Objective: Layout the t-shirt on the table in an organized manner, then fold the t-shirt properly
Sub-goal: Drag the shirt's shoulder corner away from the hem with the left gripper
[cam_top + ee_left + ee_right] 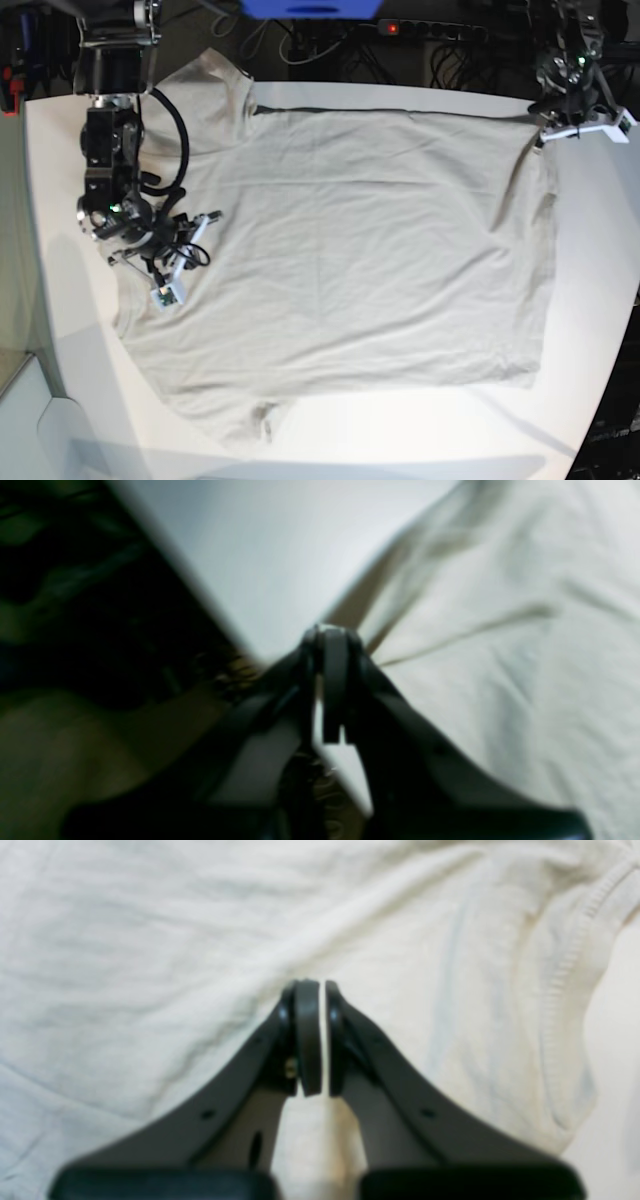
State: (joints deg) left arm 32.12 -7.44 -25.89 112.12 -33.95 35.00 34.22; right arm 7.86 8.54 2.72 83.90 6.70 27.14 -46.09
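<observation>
The light grey-beige t-shirt point(350, 250) lies spread flat and wrinkled across the white table point(600, 300). One sleeve points to the far left and the other to the near edge. My left gripper point(327, 635) is shut on a far-right corner of the t-shirt point(500, 630), and taut creases fan out from its fingertips. In the base view that left gripper point(540, 132) sits by the table's far right edge. My right gripper point(315, 986) is shut and empty above the t-shirt point(150, 965), with a thin strip of cloth showing below between its pads and a ribbed seam point(570, 970) to its right. In the base view the right gripper point(128, 262) is over the shirt's left edge.
The table edge point(200, 595) runs diagonally close to the left gripper, with dark floor beyond it. Cables and a power strip point(440, 28) lie behind the table's far edge. Bare tabletop shows along the near side point(400, 430) and at the right.
</observation>
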